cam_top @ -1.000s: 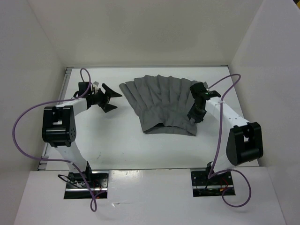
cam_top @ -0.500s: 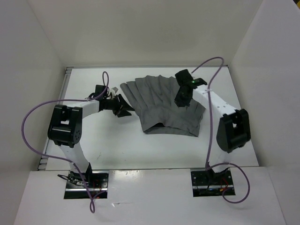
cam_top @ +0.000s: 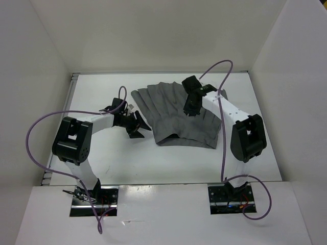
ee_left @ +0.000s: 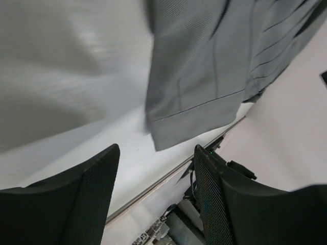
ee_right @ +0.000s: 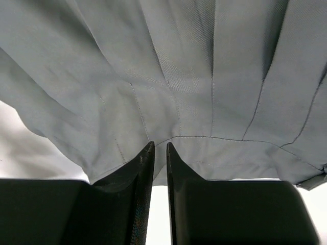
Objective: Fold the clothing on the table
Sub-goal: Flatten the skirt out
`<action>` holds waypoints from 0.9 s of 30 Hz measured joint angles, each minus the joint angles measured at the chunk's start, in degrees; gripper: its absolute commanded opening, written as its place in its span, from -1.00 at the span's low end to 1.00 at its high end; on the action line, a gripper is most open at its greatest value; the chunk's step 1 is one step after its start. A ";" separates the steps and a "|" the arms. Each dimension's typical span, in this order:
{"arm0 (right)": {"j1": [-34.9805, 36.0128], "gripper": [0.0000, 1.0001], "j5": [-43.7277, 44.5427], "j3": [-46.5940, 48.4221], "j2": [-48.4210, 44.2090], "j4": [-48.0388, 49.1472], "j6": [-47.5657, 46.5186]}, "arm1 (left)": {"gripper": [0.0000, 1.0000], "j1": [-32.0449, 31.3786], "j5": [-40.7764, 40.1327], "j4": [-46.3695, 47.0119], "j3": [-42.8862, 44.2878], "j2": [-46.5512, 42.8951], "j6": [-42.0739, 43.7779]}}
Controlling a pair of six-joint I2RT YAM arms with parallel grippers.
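Left jaws moved in, now spread beside the one clothing (cam_top: 168, 118); right jaws moved onto it, almost pressed together, can't tell if pinching.

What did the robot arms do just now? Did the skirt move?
The left gripper slid right, toward the left edge of the clothing, jaws open. The right gripper swung from its right side to over its middle. The clothing lay as before.

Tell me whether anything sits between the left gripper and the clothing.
Nothing visible does. Only bare table separates the open left gripper from the nearest edge of the clothing.
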 measured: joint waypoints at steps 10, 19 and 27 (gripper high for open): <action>0.00 -0.59 2.36 -1.40 -4.17 -0.66 -0.02 | 0.24 -4.55 -3.69 -1.31 -3.41 -1.68 -5.77; 0.00 -0.59 5.29 -3.82 -9.49 -2.78 0.07 | 0.05 -8.04 -3.93 3.10 -4.46 0.02 -11.50; 0.00 -0.59 7.28 -5.68 -13.16 -5.03 0.31 | -0.21 -9.11 -3.08 6.49 -4.44 4.04 -14.93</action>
